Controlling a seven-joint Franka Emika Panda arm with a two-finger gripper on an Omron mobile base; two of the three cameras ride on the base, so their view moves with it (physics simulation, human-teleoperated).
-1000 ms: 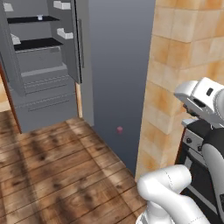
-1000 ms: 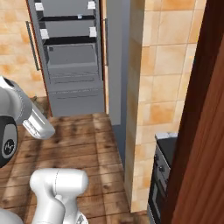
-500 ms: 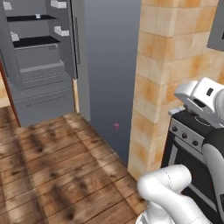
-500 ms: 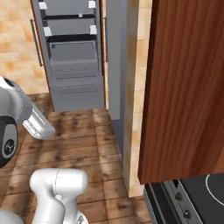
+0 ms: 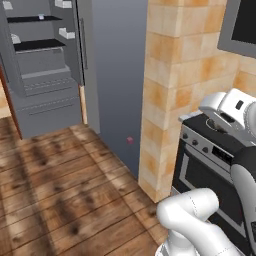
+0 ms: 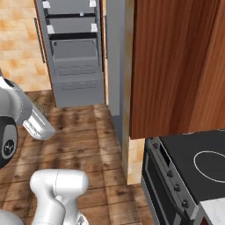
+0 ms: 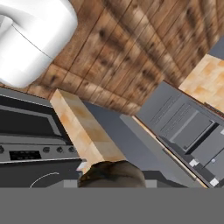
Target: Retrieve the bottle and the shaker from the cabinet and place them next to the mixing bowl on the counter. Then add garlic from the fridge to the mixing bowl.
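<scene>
Ok so, gripper (image 7: 112, 183) clamped tight on a brownish lump, prob the garlic (image 7: 111, 171), pinched so it rides along w/o dropping. Fridge (image 5: 45, 75) open, well apart across the wood floor; stove (image 6: 193, 171) close by. Guessing next stop = bowl.

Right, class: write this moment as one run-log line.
phase: garlic step | gripper: shut on garlic | fridge: open, across the wooden floor | stove: near, by tiled pillar

Wooden floor (image 7: 131, 48) across the top; open fridge (image 7: 188, 131) at right; tiled pillar (image 7: 83, 127) beside the stove (image 7: 30, 140); a brownish lump (image 7: 111, 175) at the bottom edge.
</scene>
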